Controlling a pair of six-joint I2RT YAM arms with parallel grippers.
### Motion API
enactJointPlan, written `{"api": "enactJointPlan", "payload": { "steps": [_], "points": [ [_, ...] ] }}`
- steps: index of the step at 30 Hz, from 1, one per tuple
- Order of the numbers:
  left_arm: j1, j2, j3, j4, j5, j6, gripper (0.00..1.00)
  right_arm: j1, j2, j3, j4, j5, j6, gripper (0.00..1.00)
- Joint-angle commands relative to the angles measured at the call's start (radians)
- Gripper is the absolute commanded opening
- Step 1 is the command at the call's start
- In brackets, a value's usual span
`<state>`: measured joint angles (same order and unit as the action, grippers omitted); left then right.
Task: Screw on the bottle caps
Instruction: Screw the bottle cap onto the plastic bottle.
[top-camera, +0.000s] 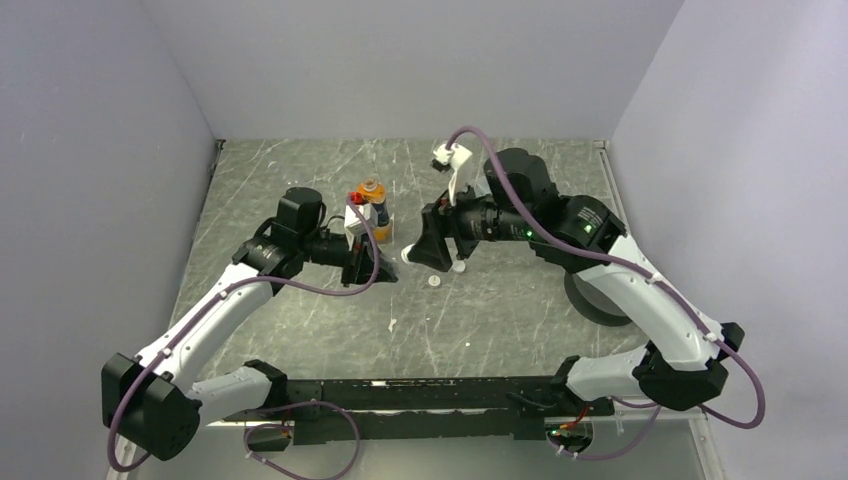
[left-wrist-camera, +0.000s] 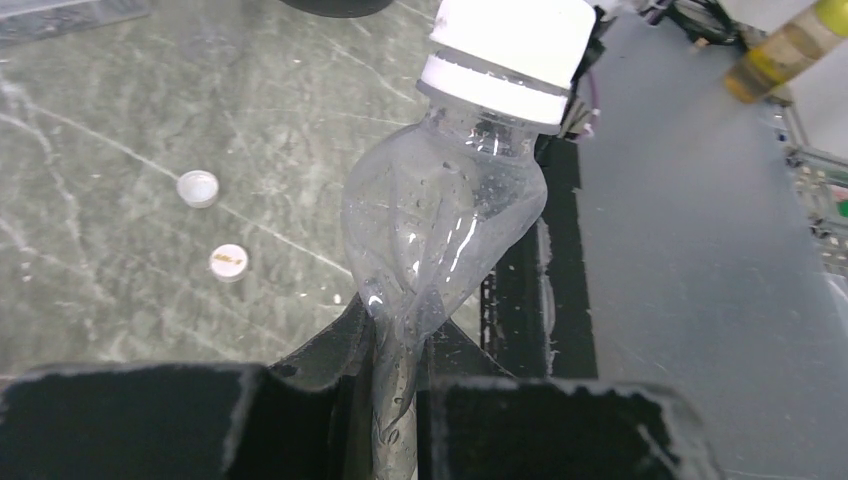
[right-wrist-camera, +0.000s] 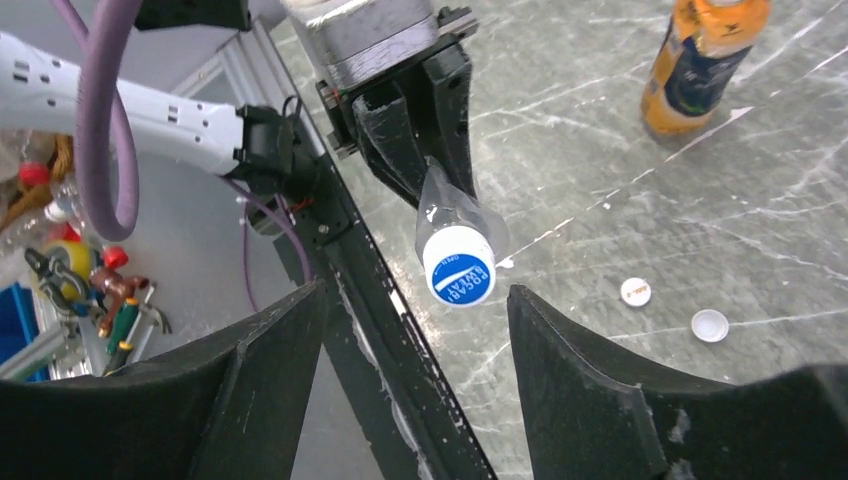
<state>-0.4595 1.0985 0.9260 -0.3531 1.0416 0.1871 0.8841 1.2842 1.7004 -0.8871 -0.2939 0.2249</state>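
My left gripper (left-wrist-camera: 400, 365) is shut on the crushed lower end of a clear plastic bottle (left-wrist-camera: 440, 220), holding it above the table. A white cap (left-wrist-camera: 505, 50) with a blue top (right-wrist-camera: 459, 266) sits on the bottle's neck. My right gripper (right-wrist-camera: 418, 300) stands open facing that cap; the cap is just beyond its fingertips and touches neither finger. In the top view the left gripper (top-camera: 372, 265) and the right gripper (top-camera: 432, 250) face each other at mid-table. An orange bottle (top-camera: 374, 205) with a dark label stands upright behind them, also in the right wrist view (right-wrist-camera: 700, 65).
Two loose white caps (top-camera: 434, 282) (top-camera: 458, 266) lie on the table under the right gripper, also seen as caps (right-wrist-camera: 636, 291) (right-wrist-camera: 710, 325). A large black disc (top-camera: 595, 300) lies under the right arm. The black front rail (right-wrist-camera: 390, 330) runs below the held bottle.
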Motion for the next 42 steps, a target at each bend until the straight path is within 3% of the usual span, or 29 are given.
{"api": "enactJointPlan", "payload": {
  "steps": [1, 9, 15, 21, 24, 29, 36, 37, 41, 42],
  "points": [
    [0.005, 0.018, 0.043, -0.02, 0.141, 0.013, 0.0, 0.029, 0.046, 0.014, -0.038, -0.023, -0.08, 0.66],
    [0.005, 0.017, 0.031, -0.007, 0.155, 0.0, 0.0, 0.041, 0.072, 0.032, -0.058, 0.0, -0.099, 0.58],
    [0.006, 0.014, 0.02, 0.007, 0.142, -0.009, 0.0, 0.044, 0.078, 0.031, -0.055, -0.012, -0.089, 0.41],
    [0.005, 0.01, 0.02, 0.021, 0.114, -0.021, 0.0, 0.053, 0.096, 0.041, -0.08, 0.012, -0.073, 0.33],
    [0.005, -0.004, 0.018, 0.033, 0.038, -0.025, 0.0, 0.053, 0.122, 0.072, -0.1, 0.043, -0.019, 0.26],
    [0.005, -0.068, -0.019, 0.118, -0.202, -0.041, 0.0, 0.025, 0.222, 0.173, -0.176, 0.107, 0.165, 0.0],
    [0.002, -0.174, -0.085, 0.266, -0.402, -0.061, 0.0, -0.056, 0.202, 0.068, -0.017, 0.053, 0.383, 0.0],
    [0.003, -0.181, -0.092, 0.272, -0.402, -0.061, 0.0, -0.056, 0.202, 0.066, -0.008, 0.061, 0.383, 0.09],
    [0.004, -0.17, -0.081, 0.218, -0.368, -0.042, 0.0, -0.056, 0.177, 0.062, -0.005, 0.119, 0.353, 0.66],
    [0.003, -0.169, -0.083, 0.212, -0.362, -0.043, 0.0, -0.055, 0.173, 0.064, -0.013, 0.133, 0.343, 0.74]
  ]
}}
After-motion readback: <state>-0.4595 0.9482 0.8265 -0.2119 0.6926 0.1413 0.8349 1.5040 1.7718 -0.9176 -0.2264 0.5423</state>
